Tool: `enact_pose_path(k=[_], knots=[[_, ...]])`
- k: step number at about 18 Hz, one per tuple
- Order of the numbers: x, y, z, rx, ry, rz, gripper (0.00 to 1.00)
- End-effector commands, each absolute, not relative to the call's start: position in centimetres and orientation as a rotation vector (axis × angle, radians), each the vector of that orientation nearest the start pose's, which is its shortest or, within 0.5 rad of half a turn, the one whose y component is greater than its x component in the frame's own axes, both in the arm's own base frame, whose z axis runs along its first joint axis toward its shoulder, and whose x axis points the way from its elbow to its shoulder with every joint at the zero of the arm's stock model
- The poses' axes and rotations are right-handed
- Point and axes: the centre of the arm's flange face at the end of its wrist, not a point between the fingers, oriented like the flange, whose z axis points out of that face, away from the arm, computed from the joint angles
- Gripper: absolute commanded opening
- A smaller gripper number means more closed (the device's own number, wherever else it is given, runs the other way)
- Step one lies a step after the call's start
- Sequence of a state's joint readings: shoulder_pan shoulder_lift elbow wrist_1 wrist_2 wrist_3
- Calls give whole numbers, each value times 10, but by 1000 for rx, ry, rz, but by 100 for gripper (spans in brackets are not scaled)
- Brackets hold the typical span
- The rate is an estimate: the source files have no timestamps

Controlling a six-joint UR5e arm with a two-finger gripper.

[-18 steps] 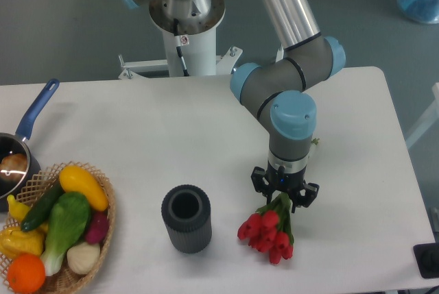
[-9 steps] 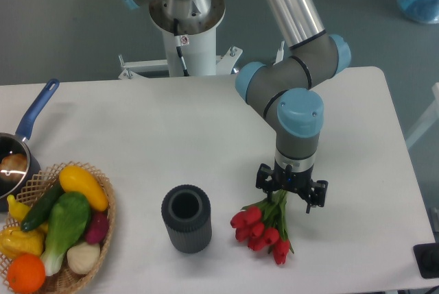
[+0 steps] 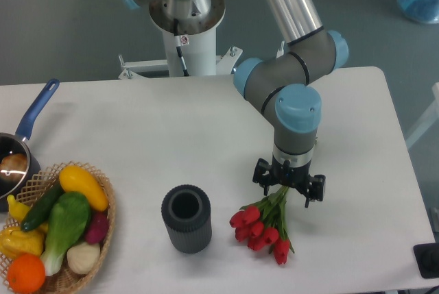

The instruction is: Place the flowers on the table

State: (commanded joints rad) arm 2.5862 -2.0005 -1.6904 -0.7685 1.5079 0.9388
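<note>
Far left: saucepan (image 3: 14, 160), blue handle; wicker basket (image 3: 103, 229) of mixed produce. Centre: dark ribbed vase (image 3: 186, 218), upright, empty. Just right of it: tulip bunch (image 3: 264, 224), lying on the white table (image 3: 137, 136), red heads toward the near edge, stems running up and away under the gripper (image 3: 288, 186). Gripper: directly over the stem end, fingers spread wide either side of it, apparently not clamped. Judged: placement essentially done; withdrawal straight up clears the stems.

The arm has silver tube links and grey joint housings with light-blue caps. A white round pedestal carries it, with a black cable and a small red-marked label. The pincer (image 3: 289, 186) is black
</note>
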Motion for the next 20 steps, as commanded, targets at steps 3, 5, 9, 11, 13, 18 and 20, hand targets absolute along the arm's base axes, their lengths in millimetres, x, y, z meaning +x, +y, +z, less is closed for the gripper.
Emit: enact_pose_path(k=[3, 5, 9, 11, 13, 18, 20], knots=[[-467, 442, 301, -2920, -113, 296, 100], [-468, 441, 316, -2925, -111, 314, 100], [-473, 432, 324, -2958, 31, 339, 100], [-475, 420, 323, -3024, 176, 327, 100], [-481, 404, 316, -3067, 279, 276, 100], [-481, 397, 313, -3075, 369, 247, 100], [-480, 398, 313, -3074, 371, 247, 100]])
